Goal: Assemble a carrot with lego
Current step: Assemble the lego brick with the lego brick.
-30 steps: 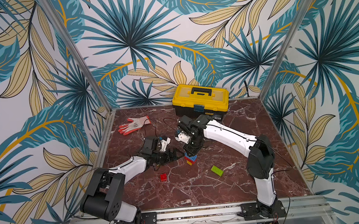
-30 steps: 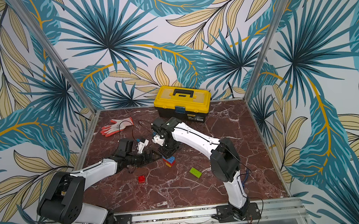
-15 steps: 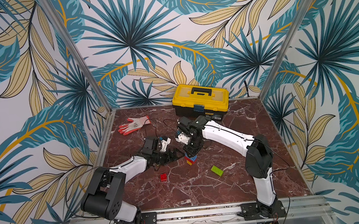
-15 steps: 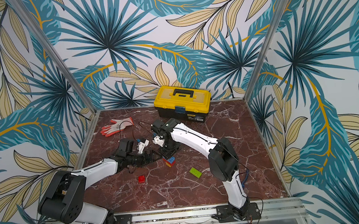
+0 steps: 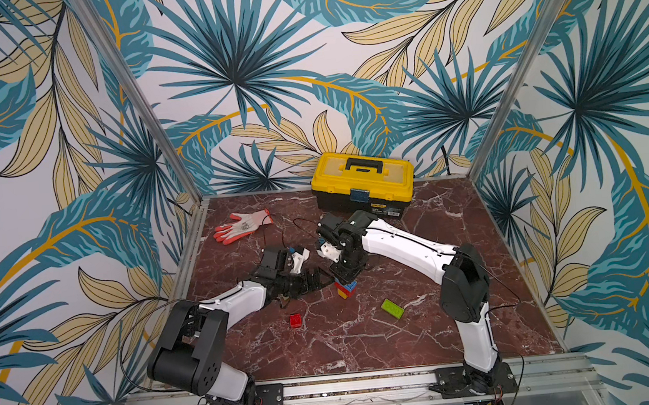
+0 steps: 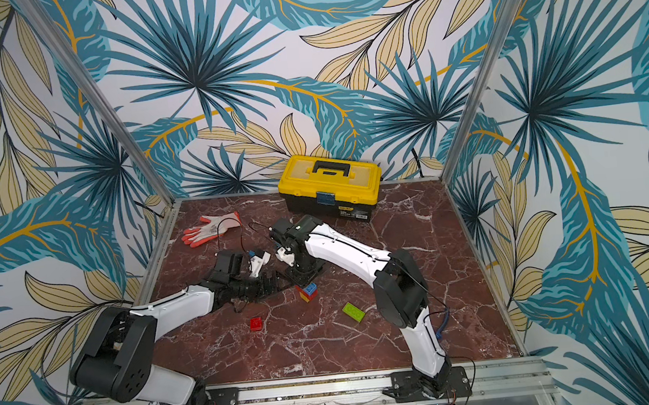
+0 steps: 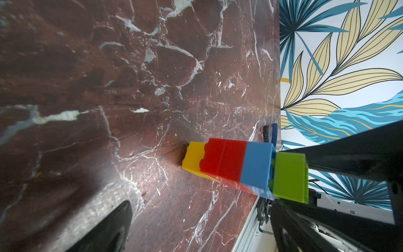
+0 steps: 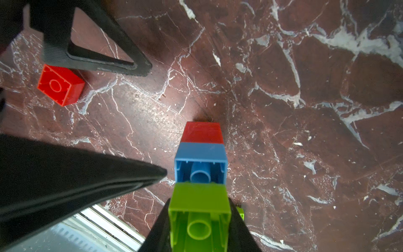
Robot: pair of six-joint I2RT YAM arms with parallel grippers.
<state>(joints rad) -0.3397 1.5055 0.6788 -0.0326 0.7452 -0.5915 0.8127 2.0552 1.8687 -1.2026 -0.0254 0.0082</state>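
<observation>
Where the two arms met near the middle of the table [image 5: 367,340], the carrot [image 5: 345,289] stood upright, its long axis vertical. Its yellow tip pointed down and rested on the marble; its lime-green end pointed up. From the foot upward the order was yellow, red, blue, lime green, the red and blue layers flush with each other. In the right wrist view the carrot [image 8: 201,152] showed the hollow undersides of the blue and green layers facing up.

The right gripper [image 5: 344,277] hung above it, pointing down, with its fingers narrow and clamped on the green top. The left gripper [image 5: 320,283] lay low over the table with fingers spread wide, holding nothing; one fingertip [image 8: 161,173] stood just beside the blue layer.

A loose red brick [image 5: 295,320] lay near the left arm, toward the front rail [image 5: 354,383]. A loose green brick [image 5: 392,308] lay on the right arm's side. A toolbox [image 5: 362,182] stood at the rear edge and a glove [image 5: 242,225] lay near the rear left corner, both well apart from the carrot.
</observation>
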